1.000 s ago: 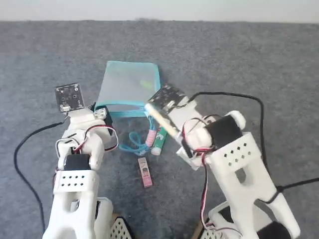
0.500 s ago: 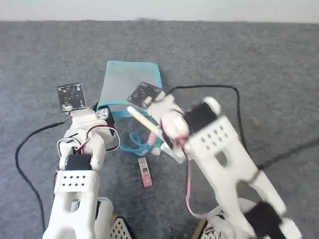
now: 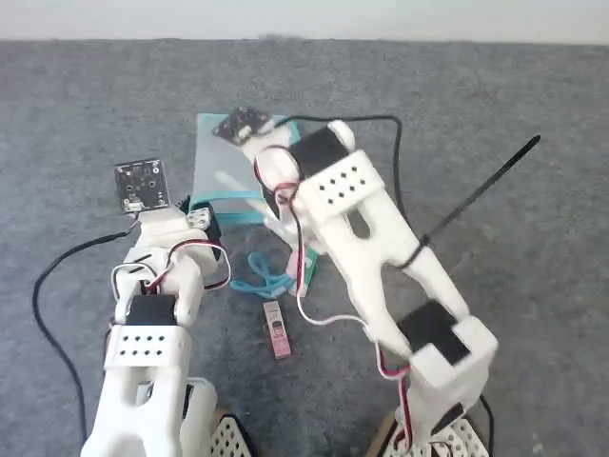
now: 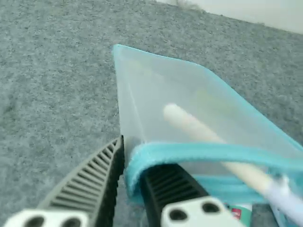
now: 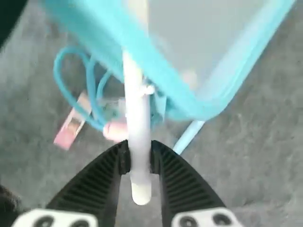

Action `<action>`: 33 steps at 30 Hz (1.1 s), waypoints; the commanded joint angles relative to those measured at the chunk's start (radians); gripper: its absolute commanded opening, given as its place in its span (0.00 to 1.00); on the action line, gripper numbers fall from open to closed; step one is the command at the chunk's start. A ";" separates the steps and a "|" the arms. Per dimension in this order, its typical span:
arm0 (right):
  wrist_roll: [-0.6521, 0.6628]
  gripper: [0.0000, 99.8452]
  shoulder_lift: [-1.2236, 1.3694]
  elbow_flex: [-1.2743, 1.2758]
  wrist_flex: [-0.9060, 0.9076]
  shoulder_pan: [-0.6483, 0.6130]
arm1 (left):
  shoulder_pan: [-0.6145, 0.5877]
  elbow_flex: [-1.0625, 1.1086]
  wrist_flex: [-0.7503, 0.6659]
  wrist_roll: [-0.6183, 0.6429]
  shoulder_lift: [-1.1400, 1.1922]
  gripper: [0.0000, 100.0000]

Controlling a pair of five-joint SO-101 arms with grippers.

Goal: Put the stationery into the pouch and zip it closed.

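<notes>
A translucent pouch (image 3: 214, 157) with teal trim lies on the grey carpet, its mouth facing the arms. My left gripper (image 4: 135, 172) is shut on the pouch's teal rim (image 4: 199, 153) at one corner of the mouth. My right gripper (image 5: 138, 158) is shut on a white pen (image 5: 136, 137), whose front half is inside the pouch (image 5: 208, 42). The pen (image 4: 199, 132) shows through the pouch wall (image 4: 161, 90). A pink eraser (image 3: 277, 329), a teal cord (image 3: 257, 274) and a green-capped tube (image 3: 306, 271) lie on the carpet before the mouth.
Grey carpet (image 3: 495, 105) surrounds the pouch with open room to the right and far side. A black cable (image 3: 476, 190) from the right arm arcs above the carpet on the right. The pink eraser (image 5: 71, 127) and the cord (image 5: 75, 80) sit close under my right gripper.
The right arm has swung forward and left over the pouch, carrying the white pen from outside the mouth into it. The left arm has held still on the rim.
</notes>
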 commanded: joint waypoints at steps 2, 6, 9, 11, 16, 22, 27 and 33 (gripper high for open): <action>-0.032 0.11 0.025 -0.227 0.036 0.008 | 0.095 -0.033 -0.015 -0.044 -0.009 0.01; -0.028 0.16 0.028 -0.258 0.036 -0.004 | 0.104 -0.025 -0.018 -0.048 -0.009 0.01; -0.031 0.17 0.002 -0.256 0.036 0.004 | 0.104 -0.025 -0.018 -0.048 -0.009 0.01; -0.035 0.17 -0.048 -0.252 0.041 0.022 | 0.097 -0.027 -0.018 -0.048 -0.009 0.01; -0.035 0.17 -0.272 -0.120 0.045 0.056 | -0.017 -0.048 -0.029 -0.041 -0.009 0.01; -0.028 0.17 -0.552 0.388 0.010 0.061 | -0.087 -0.064 -0.035 -0.048 -0.014 0.01; -0.034 0.17 -0.668 0.778 -0.154 0.087 | -0.091 -0.064 -0.031 -0.048 -0.017 0.01; -0.037 0.17 -0.585 1.039 -0.395 0.156 | -0.091 -0.059 -0.029 -0.048 -0.011 0.01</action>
